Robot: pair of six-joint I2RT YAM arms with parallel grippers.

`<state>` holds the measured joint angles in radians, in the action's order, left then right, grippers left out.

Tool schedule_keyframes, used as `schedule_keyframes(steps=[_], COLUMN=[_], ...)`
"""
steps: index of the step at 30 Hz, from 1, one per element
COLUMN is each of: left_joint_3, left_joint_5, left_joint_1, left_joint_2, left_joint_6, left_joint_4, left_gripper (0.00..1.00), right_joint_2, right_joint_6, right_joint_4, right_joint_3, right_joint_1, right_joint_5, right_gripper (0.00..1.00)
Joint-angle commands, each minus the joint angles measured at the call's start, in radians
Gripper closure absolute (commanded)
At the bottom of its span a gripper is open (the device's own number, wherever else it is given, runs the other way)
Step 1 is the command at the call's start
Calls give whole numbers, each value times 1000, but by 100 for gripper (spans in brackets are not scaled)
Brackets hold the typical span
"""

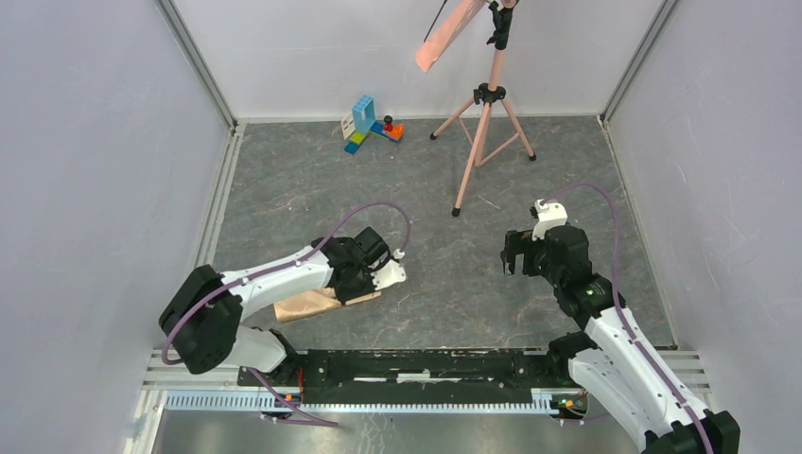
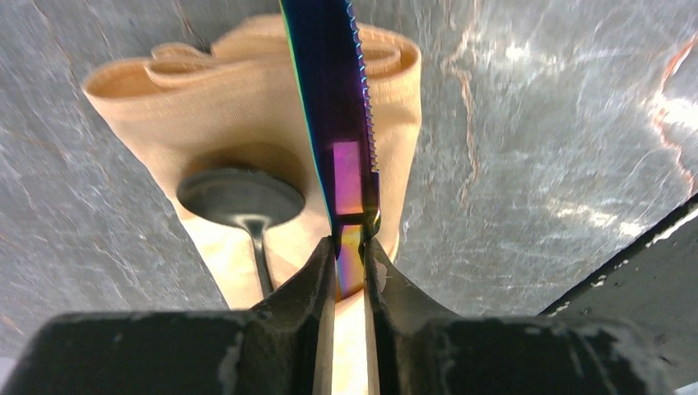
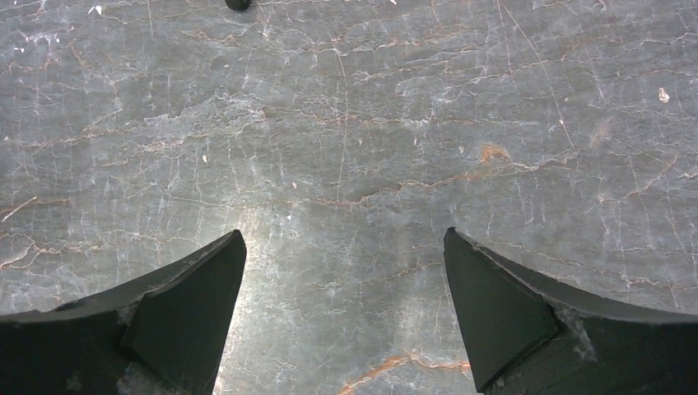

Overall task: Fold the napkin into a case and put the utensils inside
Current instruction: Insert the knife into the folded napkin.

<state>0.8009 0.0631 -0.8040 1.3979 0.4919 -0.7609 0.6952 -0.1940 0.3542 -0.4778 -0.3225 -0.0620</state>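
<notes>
The left tool [image 2: 350, 243] is closed narrow on the iridescent knife [image 2: 329, 99], pinching it edge-on, with the blade reaching away from the wrist over the case [image 2: 206, 107]. The blade's tip runs out of the wrist view. The case lies on the grey surface [image 3: 346, 123] near the left arm's base, its loose folds bunched at the far end. The black spoon [image 2: 240, 197] rests on the cloth just beside the knife, but I cannot tell whether any layer covers it. The right tool [image 3: 344, 280] hangs wide open over bare surface, well apart from all this and holding nothing.

The grip looks thin to me, so the knife could swivel or slip as it goes down. The serrated edge might also snag a loose fold and drag the soft cloth, undoing the case or nudging the spoon off. With nothing pinning the cloth down, letting go too soon would probably leave the knife lying on top, not inside.
</notes>
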Motion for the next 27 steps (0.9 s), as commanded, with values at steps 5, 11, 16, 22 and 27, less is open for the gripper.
schedule_keyframes(steps=[5,11,16,22,27], left_joint_3=[-77,-56,37,158,297], left_joint_5=[74,83,2,-102,-112], left_joint_1=[5,5,4,-3,-8], left_joint_2=[-120,-109,-110,-92,71], left_joint_6=[50,34,-64,-248,-420], left_joint_4=[-34,-27,-24,79,93], left_gripper=[98,77,22,21,27], right_joint_2=[-1,-10,-14,-15,-15], right_joint_6=[3,3,3,4,4], right_joint_4=[-19,-14,-13,-16,-14], right_joint_3=[-8,-10,-10,-8,-8], right_joint_1=[-30,-32,-32,-32,-32], right_joint_5=[-28,-30,-30,-29,-32], right_gripper=[3,3,3,3,3])
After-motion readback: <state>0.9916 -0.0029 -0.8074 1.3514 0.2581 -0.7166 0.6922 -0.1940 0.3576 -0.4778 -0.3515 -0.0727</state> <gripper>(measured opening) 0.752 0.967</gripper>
